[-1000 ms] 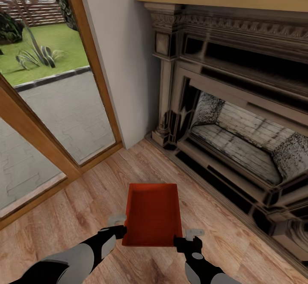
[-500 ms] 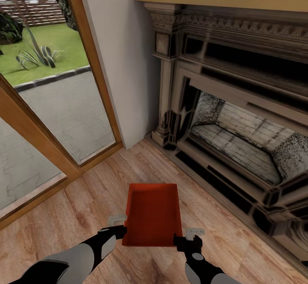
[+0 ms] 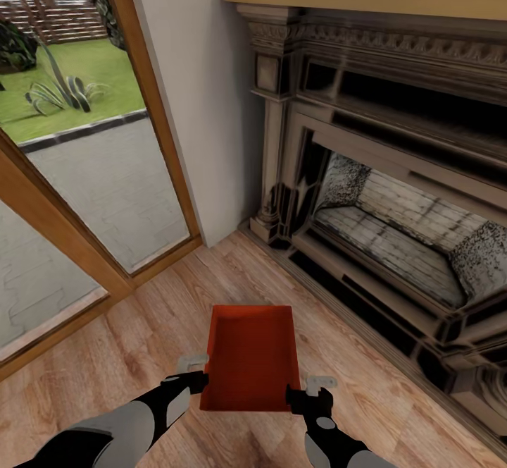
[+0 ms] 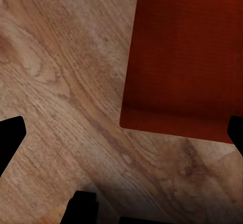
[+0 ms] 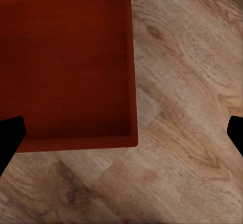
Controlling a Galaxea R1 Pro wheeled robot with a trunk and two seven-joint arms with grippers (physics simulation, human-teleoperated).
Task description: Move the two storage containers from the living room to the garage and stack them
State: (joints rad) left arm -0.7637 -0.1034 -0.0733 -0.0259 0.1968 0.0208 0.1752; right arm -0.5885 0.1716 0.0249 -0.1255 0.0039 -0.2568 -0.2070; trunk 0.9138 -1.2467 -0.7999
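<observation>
Both grippers, left [image 3: 199, 381] and right [image 3: 294, 395], gape beside the storage container [image 3: 251, 356] (holding nothing); head view adds the fireplace [image 3: 394, 193].

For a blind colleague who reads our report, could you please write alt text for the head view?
An orange-red storage container sits between the left gripper and right gripper, one at each side wall, above a wood-plank floor. A fireplace stands at the right, a wood-framed glass door at the left.
</observation>
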